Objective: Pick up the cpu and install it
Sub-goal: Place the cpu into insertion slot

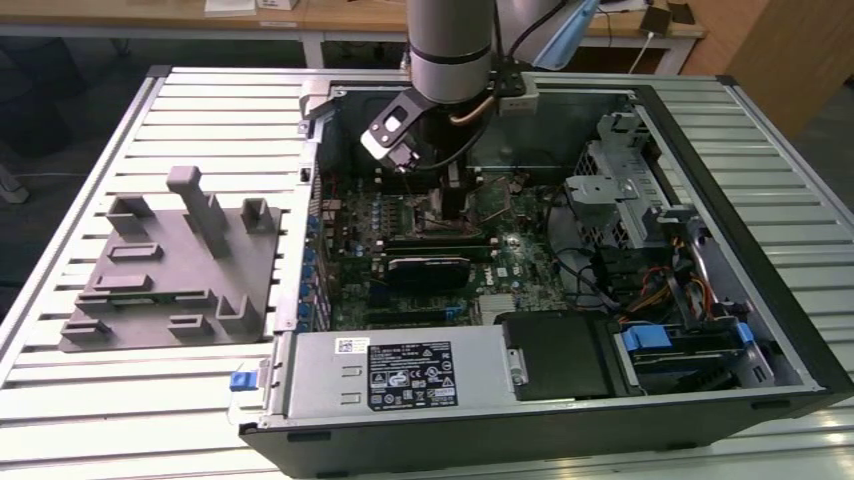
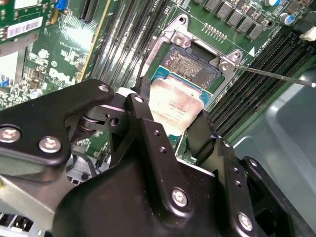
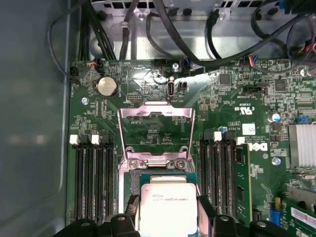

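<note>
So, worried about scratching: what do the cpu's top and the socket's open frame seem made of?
The cpu: top looks like metal, matte silver with a soft sheen. The socket frame: probably bare steel, bright grey, with sharp reflections along its edges.

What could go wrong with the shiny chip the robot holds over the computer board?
1. The hand pinches the chip only by its edges, so it might slip and drop.
2. The open socket below has tiny pins. If the chip lands crooked or off-centre, they could bend.
3. The raised metal frame stands close by, and the hand might bump it.
</note>
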